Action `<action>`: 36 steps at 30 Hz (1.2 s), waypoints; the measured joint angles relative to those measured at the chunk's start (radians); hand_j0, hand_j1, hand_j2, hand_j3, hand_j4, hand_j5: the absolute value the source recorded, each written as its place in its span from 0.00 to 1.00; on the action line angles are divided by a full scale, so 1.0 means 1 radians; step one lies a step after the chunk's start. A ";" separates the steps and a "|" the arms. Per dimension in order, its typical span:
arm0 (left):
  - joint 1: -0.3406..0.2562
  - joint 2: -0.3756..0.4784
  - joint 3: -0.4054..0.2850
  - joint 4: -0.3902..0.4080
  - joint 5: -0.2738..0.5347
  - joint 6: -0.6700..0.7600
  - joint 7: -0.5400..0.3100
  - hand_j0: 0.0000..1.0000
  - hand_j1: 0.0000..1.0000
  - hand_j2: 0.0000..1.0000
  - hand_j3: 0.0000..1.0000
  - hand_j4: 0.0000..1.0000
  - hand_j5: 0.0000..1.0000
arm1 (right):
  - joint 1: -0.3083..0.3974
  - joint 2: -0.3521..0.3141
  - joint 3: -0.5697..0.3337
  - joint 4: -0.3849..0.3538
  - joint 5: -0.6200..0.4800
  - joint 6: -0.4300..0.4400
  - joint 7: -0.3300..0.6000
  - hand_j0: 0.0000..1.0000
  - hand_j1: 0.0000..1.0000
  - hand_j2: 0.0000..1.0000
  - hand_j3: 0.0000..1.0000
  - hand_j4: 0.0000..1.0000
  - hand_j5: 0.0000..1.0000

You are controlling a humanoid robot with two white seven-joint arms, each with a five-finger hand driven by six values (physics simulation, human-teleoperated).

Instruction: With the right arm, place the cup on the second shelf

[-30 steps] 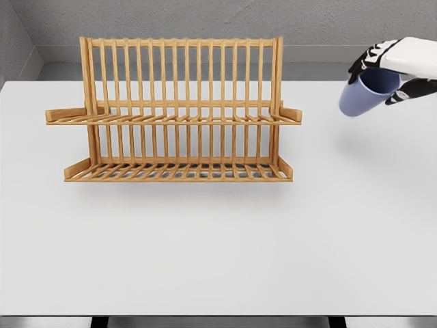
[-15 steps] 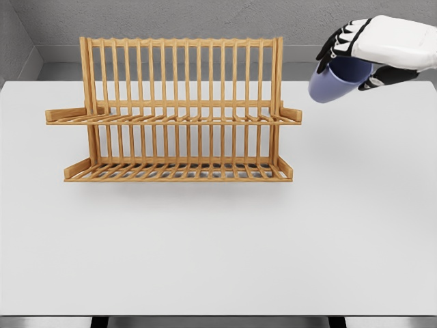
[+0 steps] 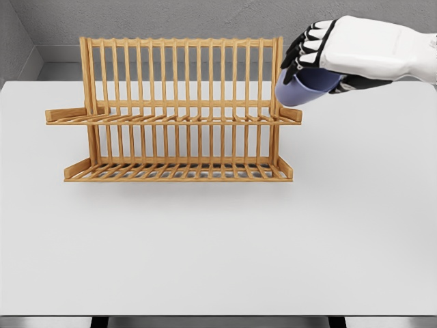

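Note:
A wooden two-tier dish rack (image 3: pixel 177 113) stands on the white table (image 3: pixel 218 239), left of centre. Its upper shelf (image 3: pixel 171 119) and lower shelf (image 3: pixel 177 172) both carry nothing. My right hand (image 3: pixel 311 65) comes in from the right edge and is shut on a blue cup (image 3: pixel 300 87). The cup hangs tilted, its closed end down and to the left, just above the right end of the upper shelf. It overlaps the rack's right post in the picture. The hand covers the cup's upper part. No left arm shows.
A grey wall (image 3: pixel 205 20) runs behind the table. The table's front edge (image 3: pixel 218 316) lies near the bottom of the picture.
My right hand has carried the cup leftward, from well right of the rack to its upper right corner, and slightly upward.

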 measured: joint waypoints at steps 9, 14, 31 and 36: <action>0.000 0.000 0.000 0.000 0.000 0.000 0.000 1.00 1.00 1.00 1.00 1.00 1.00 | 0.002 0.025 0.030 -0.033 0.000 0.019 -0.001 0.63 0.63 0.63 0.63 0.63 0.63; 0.000 0.000 0.000 0.000 0.000 0.000 0.000 1.00 1.00 1.00 1.00 1.00 1.00 | 0.003 0.038 0.061 -0.034 0.018 0.039 -0.003 0.63 0.63 0.63 0.63 0.63 0.63; 0.000 0.000 0.000 0.000 0.000 0.000 0.000 1.00 1.00 1.00 1.00 1.00 1.00 | 0.310 0.034 -0.285 0.076 0.046 0.024 -0.001 1.00 1.00 1.00 1.00 1.00 1.00; 0.000 0.000 0.000 0.000 0.000 0.000 0.000 1.00 1.00 1.00 1.00 1.00 1.00 | 0.555 0.078 -0.457 0.163 0.080 -0.002 -0.001 1.00 1.00 1.00 1.00 1.00 1.00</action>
